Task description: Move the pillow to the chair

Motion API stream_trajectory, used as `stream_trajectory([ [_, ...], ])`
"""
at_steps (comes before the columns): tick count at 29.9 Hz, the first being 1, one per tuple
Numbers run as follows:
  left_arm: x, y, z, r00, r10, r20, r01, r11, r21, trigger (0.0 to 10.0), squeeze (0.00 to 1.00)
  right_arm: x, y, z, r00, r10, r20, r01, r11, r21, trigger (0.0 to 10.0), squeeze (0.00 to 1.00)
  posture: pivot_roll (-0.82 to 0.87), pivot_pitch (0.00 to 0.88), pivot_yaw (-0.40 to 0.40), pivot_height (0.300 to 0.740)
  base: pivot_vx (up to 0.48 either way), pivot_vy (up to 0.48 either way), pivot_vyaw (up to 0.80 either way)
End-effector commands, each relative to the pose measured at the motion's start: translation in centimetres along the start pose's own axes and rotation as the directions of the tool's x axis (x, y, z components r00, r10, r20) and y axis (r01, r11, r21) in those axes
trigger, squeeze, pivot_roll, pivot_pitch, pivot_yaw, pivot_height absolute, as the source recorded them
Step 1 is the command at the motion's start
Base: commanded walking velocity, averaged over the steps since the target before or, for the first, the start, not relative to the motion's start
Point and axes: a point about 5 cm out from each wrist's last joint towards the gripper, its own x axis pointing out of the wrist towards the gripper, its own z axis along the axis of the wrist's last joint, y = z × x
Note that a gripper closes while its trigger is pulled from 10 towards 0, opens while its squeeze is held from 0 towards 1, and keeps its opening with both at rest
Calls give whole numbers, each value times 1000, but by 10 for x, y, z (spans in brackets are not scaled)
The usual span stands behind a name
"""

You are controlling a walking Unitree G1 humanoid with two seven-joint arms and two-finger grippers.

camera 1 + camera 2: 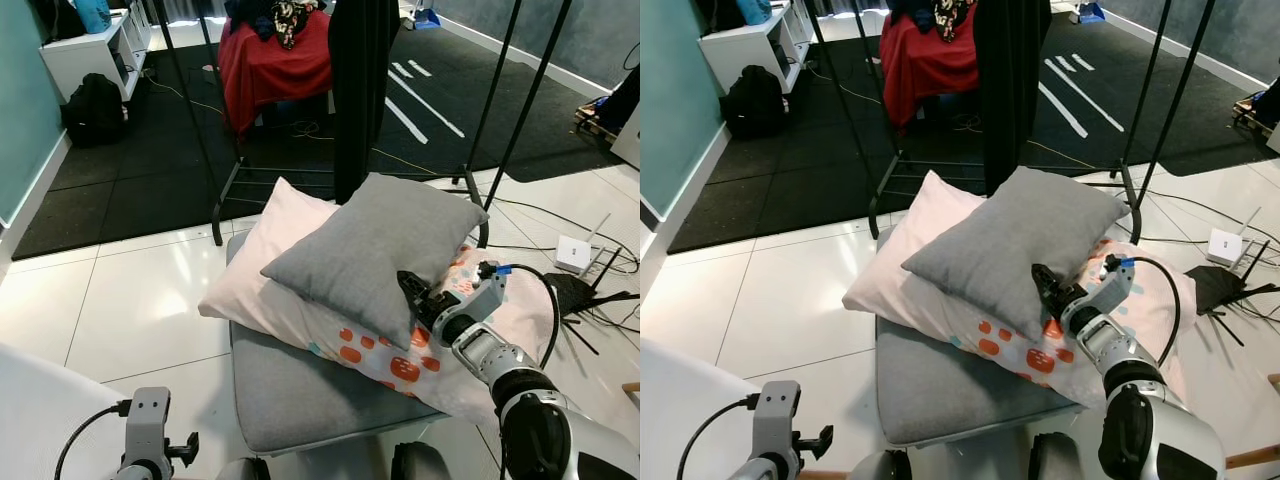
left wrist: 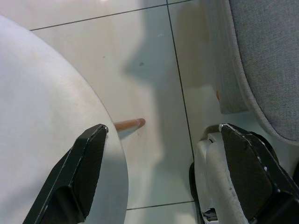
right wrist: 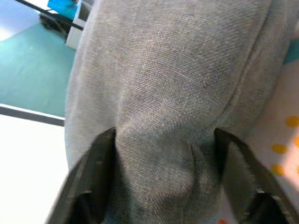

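At centre frame the grey pillow [image 1: 375, 250] lies atop a pink pillow [image 1: 262, 270] on the chair [image 1: 300, 395], the right gripper [image 3: 163, 179] spread wide against its near corner, while the left gripper [image 2: 159, 172] hangs open lower left.

A lived-in home room: white floor tiles [image 1: 130, 290], black clothes rack [image 1: 360, 90], backpack [image 1: 95, 110], router [image 1: 573, 253] with cables.
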Motion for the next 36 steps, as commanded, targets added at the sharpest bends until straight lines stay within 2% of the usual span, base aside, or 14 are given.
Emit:
stream_trajectory([
  [1, -4, 10, -6, 1000, 23, -16, -23, 999, 23, 10000, 0, 2, 2, -8, 1000, 14, -23, -13, 1000, 20, 0, 0, 8, 160, 63, 586, 0, 0, 0],
  [16, -4, 8, -5, 1000, 17, -12, -17, 1000, 26, 10000, 0, -1, -2, 3, 1000, -11, 26, 11, 1000, 8, 0, 0, -3, 160, 61, 586, 0, 0, 0],
  [18, -3, 8, -4, 1000, 17, -12, -17, 1000, 25, 10000, 0, 0, 0, 5, 1000, 6, 30, -6, 1000, -21, 0, 0, -5, 159, 63, 586, 0, 0, 0],
  [21, -3, 7, -4, 1000, 16, -11, -16, 1000, 25, 10000, 0, 4, 9, 10, 998, 45, 43, -41, 996, -83, 0, 0, -11, 147, 58, 586, 0, 0, 0],
  [24, -2, 6, -3, 1000, 16, -10, -16, 1000, 25, 10000, 0, 6, 14, 14, 996, 73, 56, -66, 992, -109, 0, 0, -13, 147, 57, 586, 0, 0, 0],
  [25, -2, 5, -2, 1000, 16, -7, -16, 1000, 23, 10000, 0, 9, 25, 25, 984, 149, 97, -136, 983, -125, 0, 0, -25, 145, 55, 591, 0, 0, 0],
  [26, -2, 5, -2, 1000, 16, -7, -16, 1000, 23, 10000, 0, 9, 25, 25, 984, 149, 97, -136, 983, -125, 0, 0, -25, 145, 55, 591, 0, 0, 0],
  [28, -1, 4, 0, 1000, 17, 0, -17, 1000, 19, 10000, 0, 11, 41, 42, 954, 255, 156, -231, 961, -155, 0, 0, -31, 142, 50, 601, 0, 0, 0],
  [30, -1, 4, 0, 1000, 17, 0, -17, 1000, 19, 10000, 0, 11, 41, 42, 954, 255, 156, -231, 961, -155, 0, 0, -31, 142, 50, 601, 0, 0, 0],
  [31, 0, 3, 1, 1000, 20, 6, -20, 1000, 14, 10000, 0, 12, 50, 50, 939, 300, 169, -270, 946, -179, 0, 0, -39, 136, 42, 605, 0, 0, 0],
  [33, 0, 3, 1, 1000, 20, 6, -20, 1000, 14, 10000, 0, 12, 50, 50, 939, 300, 169, -270, 946, -179, 0, 0, -39, 136, 42, 605, 0, 0, 0],
  [35, 1, 2, 4, 999, 28, 16, -28, 1000, 0, 10000, 0, 14, 65, 63, 913, 368, 176, -328, 919, -219, 0, 0, -51, 113, 29, 615, 0, 0, 0],
  [36, 1, 1, 5, 999, 32, 21, -32, 999, -6, 10000, 0, 14, 71, 70, 894, 403, 196, -363, 908, -208, 0, 0, -57, 102, 23, 620, 0, 0, 0],
])
